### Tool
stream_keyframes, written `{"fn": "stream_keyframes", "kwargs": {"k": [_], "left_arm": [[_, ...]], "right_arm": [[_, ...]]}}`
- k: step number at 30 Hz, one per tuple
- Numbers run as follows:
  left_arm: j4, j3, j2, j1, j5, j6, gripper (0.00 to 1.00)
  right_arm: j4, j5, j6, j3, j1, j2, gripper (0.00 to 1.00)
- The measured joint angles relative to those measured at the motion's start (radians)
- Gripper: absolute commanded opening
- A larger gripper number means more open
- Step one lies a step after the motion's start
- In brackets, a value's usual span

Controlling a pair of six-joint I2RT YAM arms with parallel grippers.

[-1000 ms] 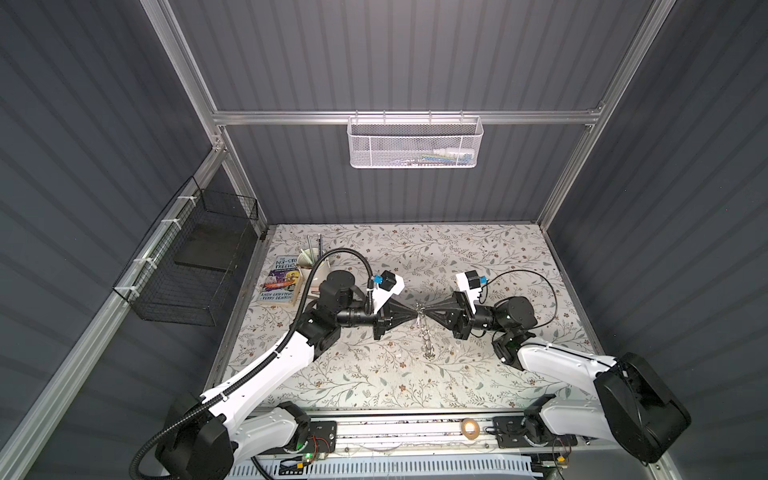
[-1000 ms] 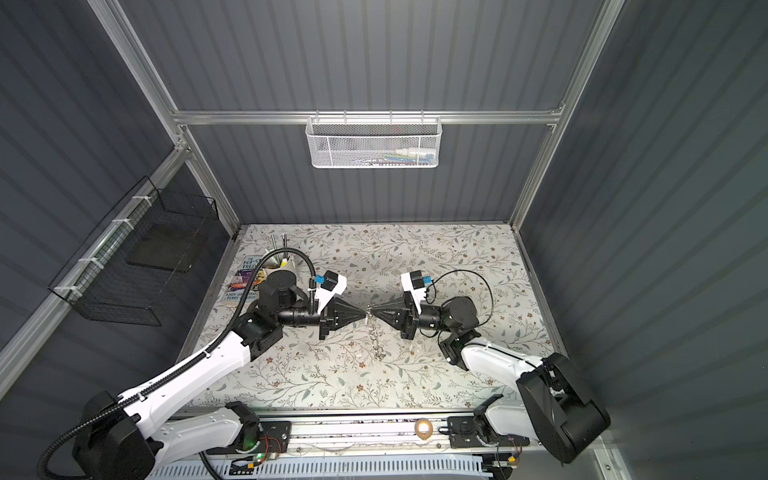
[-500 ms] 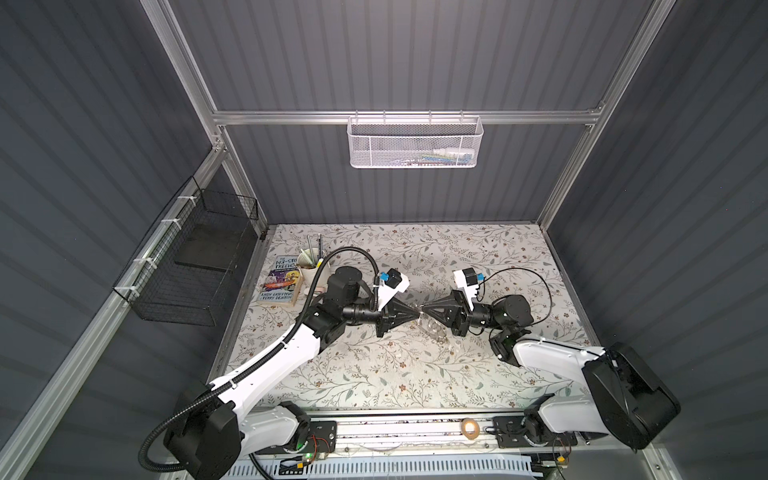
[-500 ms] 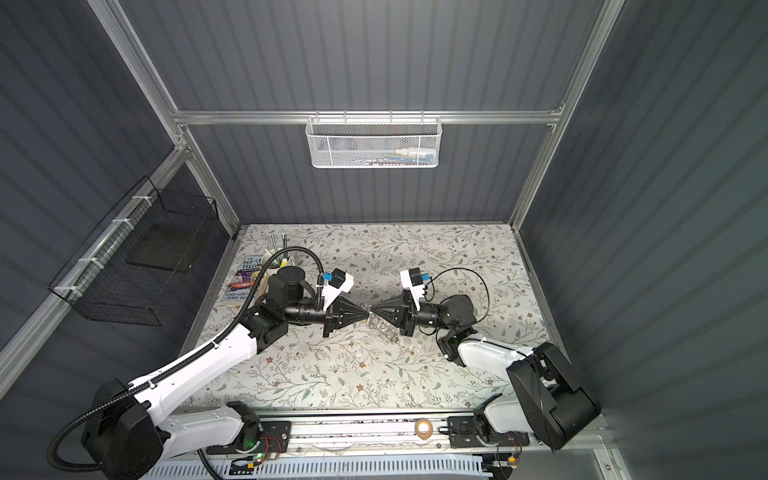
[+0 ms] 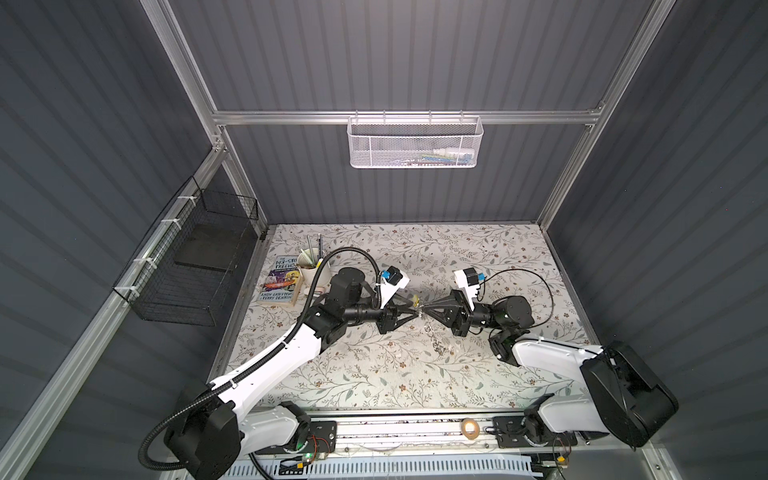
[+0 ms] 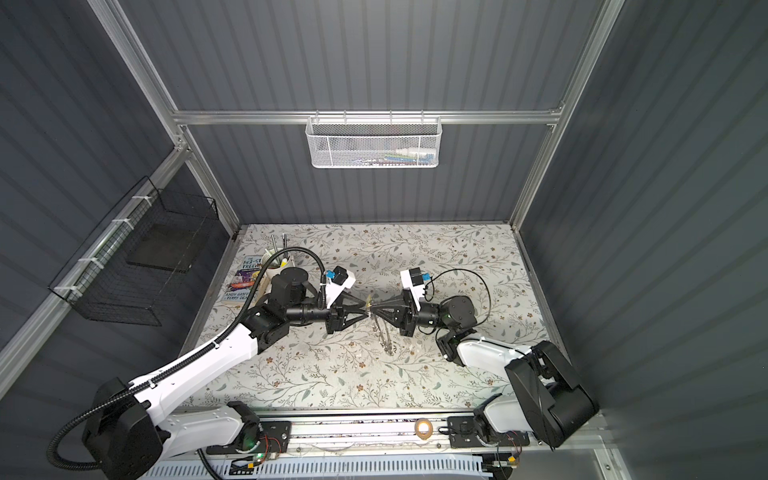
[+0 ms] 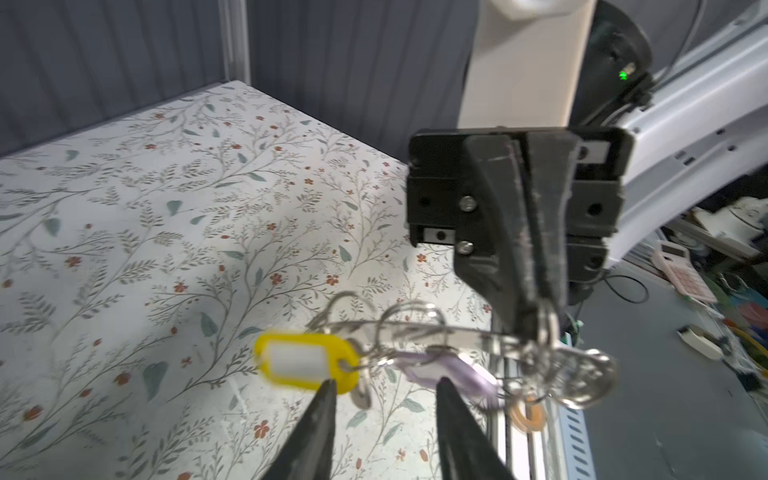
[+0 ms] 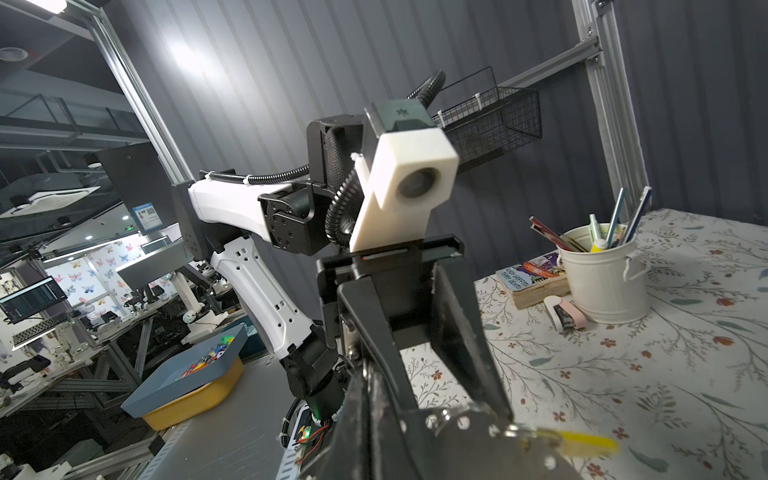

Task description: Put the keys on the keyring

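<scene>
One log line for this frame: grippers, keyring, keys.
left gripper: open, by yellow tag | right gripper: shut on keyring, held in air | yellow tag, lilac tag: hanging at keyring

yellow key tag (image 7: pixel 305 365): bright yellow is being shown, with a white insert.
lilac key tag (image 7: pixel 451 374): pale lilac is being shown, blurred.
keyring (image 7: pixel 469 330): shiny silver-grey is being shown.
left gripper (image 7: pixel 385 384): black is being shown.
right gripper (image 7: pixel 538 303): black is being shown, scuffed pale along the edges.
table cover (image 5: pixel 415 257): a pale ground is being patterned with grey-green leafy sprigs and small red-brown flowers.
pen pot (image 8: pixel 602 282): cream-white is being shown.
walls (image 5: pixel 374 62): dark grey is being striped by vertical ribs.
mesh basket (image 5: pixel 415 145): white is being shown.
wire basket (image 5: pixel 187 266): black is being shown.
</scene>
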Motion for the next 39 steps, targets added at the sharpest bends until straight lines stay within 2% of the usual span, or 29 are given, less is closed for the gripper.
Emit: {"fn": "stream_keyframes", "kwargs": {"k": [5, 8, 11, 17, 24, 32, 39], "left_arm": [[0.015, -0.083, -0.104, 0.000, -0.097, -0.034, 0.51], [0.034, -0.111, -0.154, 0.000, -0.106, -0.051, 0.46], [0.077, -0.125, -0.193, 0.000, -0.065, -0.069, 0.43], [0.182, -0.128, -0.219, 0.000, 0.041, -0.096, 0.45], [0.273, -0.128, -0.134, 0.000, 0.147, -0.141, 0.41], [0.363, -0.129, -0.114, -0.005, 0.183, -0.185, 0.36], [0.372, -0.129, -0.098, -0.019, 0.191, -0.188, 0.32]], "right_arm": [[0.013, -0.007, 0.006, 0.000, 0.002, 0.000, 0.00], [0.016, -0.010, 0.009, 0.002, 0.005, 0.000, 0.00], [0.019, -0.011, 0.015, 0.005, 0.005, 0.000, 0.00], [0.022, -0.014, 0.021, 0.011, 0.005, 0.000, 0.00], [0.022, -0.014, 0.023, 0.011, 0.006, 0.000, 0.00], [0.021, -0.014, 0.023, 0.011, 0.010, 0.000, 0.00], [0.021, -0.014, 0.023, 0.011, 0.010, 0.000, 0.00]]}}
